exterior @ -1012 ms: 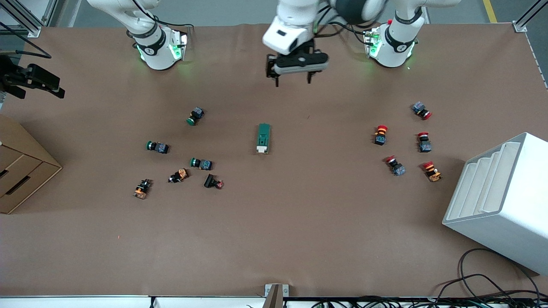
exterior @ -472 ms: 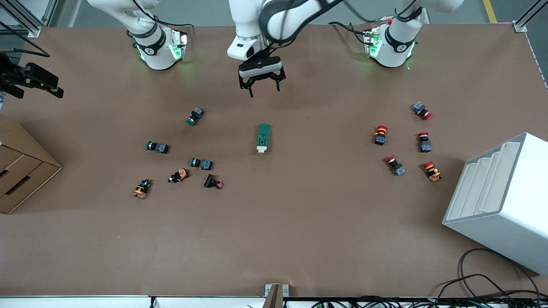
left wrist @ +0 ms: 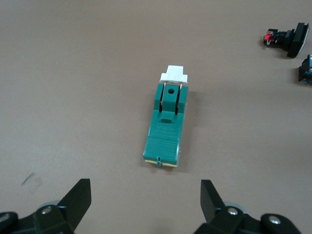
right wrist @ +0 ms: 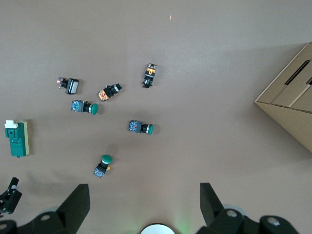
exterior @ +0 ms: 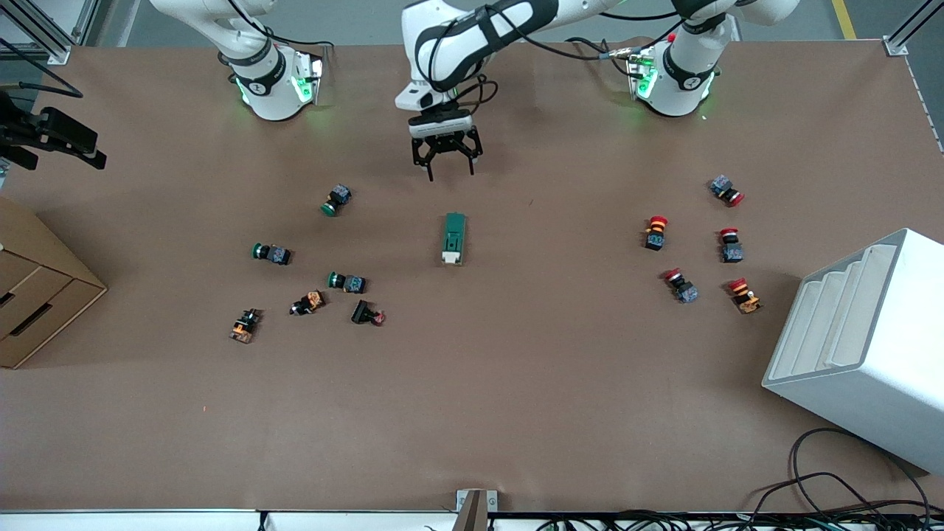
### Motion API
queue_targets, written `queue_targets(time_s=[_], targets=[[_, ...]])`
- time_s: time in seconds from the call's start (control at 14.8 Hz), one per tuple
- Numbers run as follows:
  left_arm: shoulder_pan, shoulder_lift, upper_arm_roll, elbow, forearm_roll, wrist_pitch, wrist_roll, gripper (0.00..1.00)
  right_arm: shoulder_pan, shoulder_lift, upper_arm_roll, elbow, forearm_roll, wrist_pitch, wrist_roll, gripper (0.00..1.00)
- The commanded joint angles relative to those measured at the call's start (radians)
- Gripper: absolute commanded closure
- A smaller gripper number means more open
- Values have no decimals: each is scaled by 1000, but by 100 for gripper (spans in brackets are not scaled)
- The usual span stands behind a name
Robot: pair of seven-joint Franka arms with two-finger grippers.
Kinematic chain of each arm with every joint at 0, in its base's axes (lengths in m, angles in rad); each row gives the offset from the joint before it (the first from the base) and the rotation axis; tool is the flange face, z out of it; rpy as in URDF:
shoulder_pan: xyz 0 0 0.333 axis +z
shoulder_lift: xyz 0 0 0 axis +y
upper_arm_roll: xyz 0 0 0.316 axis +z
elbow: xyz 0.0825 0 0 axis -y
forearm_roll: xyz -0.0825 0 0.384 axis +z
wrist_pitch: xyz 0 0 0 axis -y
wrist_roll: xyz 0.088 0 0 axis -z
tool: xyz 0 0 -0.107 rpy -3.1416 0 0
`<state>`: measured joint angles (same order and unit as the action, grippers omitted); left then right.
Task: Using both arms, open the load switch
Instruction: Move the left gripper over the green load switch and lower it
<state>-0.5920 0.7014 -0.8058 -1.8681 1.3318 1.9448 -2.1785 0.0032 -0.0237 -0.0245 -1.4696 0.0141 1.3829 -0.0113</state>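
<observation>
The load switch (exterior: pixel 454 238) is a dark-green block lying flat at the table's middle, its white handle (exterior: pixel 452 257) on the end nearer the front camera. My left gripper (exterior: pixel 450 171) hangs open over bare table just short of the switch's green end, nothing between its fingers. The left wrist view shows the switch (left wrist: pixel 165 126) ahead of the left gripper (left wrist: pixel 145 195), not touched. My right gripper (right wrist: pixel 144 195) is open and empty, high over its own base; it shows at the left edge of the front view. From there the switch (right wrist: pixel 16 138) sits at the picture's edge.
Several green-capped and orange push buttons (exterior: pixel 346 282) lie toward the right arm's end, several red-capped ones (exterior: pixel 656 231) toward the left arm's end. A cardboard drawer box (exterior: pixel 37 287) and a white slotted bin (exterior: pixel 863 346) stand at the two table ends. Cables (exterior: pixel 833 479) trail at the front edge.
My left gripper has swung toward the right arm's end, turned and come down, and now hangs lower and closer to the load switch. The switch and buttons have not moved.
</observation>
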Motion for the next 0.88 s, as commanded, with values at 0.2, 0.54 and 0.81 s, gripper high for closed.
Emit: queue_targets(time_s=[0.2, 0.54, 0.81], targets=[[-47, 53, 51, -25, 199, -13, -151, 1, 1, 103, 8, 0, -8, 59, -16, 0], [-107, 101, 141, -49, 400, -20, -285, 1, 56, 123, 8, -28, -8, 71, 118, 0], [-245, 112, 299, -43, 425, -21, -291, 1, 164, 191, 8, -25, 4, 74, 463, 0]])
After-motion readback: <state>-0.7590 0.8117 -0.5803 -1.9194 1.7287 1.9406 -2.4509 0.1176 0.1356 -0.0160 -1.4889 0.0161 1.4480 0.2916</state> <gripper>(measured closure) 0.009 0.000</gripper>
